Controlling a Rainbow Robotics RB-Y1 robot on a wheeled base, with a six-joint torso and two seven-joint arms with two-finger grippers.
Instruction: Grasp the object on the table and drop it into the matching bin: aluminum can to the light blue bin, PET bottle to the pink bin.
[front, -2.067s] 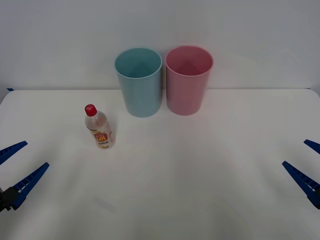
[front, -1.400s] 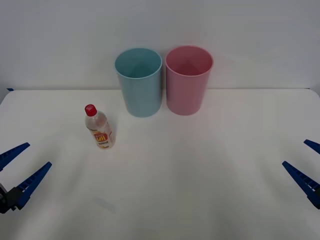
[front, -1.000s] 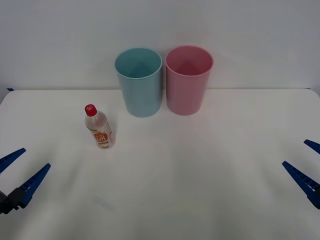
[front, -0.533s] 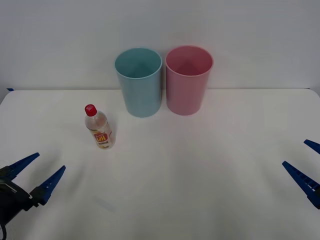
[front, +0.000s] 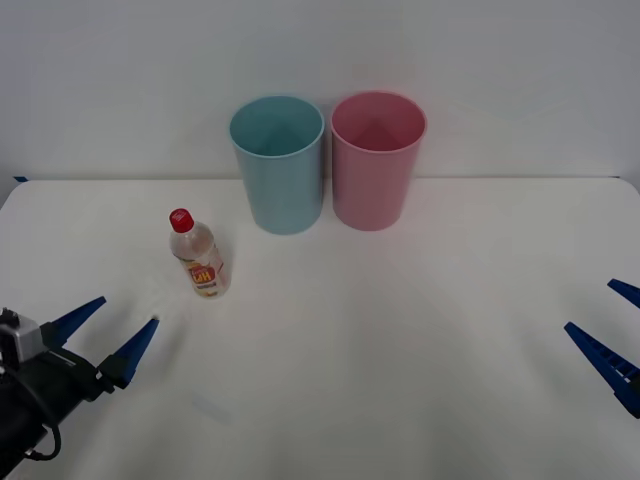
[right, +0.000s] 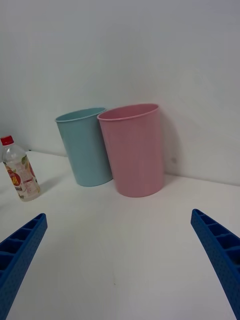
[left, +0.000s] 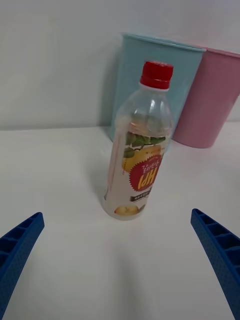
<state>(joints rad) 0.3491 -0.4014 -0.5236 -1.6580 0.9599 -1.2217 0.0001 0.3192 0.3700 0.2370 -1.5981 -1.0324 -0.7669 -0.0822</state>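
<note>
PET bottle (front: 198, 254) upright, clear, red cap, orange-yellow label, toward table (front: 400, 340) left edge. Left gripper (front: 112, 332) spread near it; right gripper (front: 617, 330) spread at right edge.

- My left gripper (front: 113, 335) carries two blue, ribbed fingers (left: 220, 250) tapering to points, mounted on a black wrist body.
- A small pale grey block sits atop that wrist, and a thin black cable loops beside it.
- My right gripper (front: 612, 327) has the same blue ribbed fingers (right: 222, 255).
</note>
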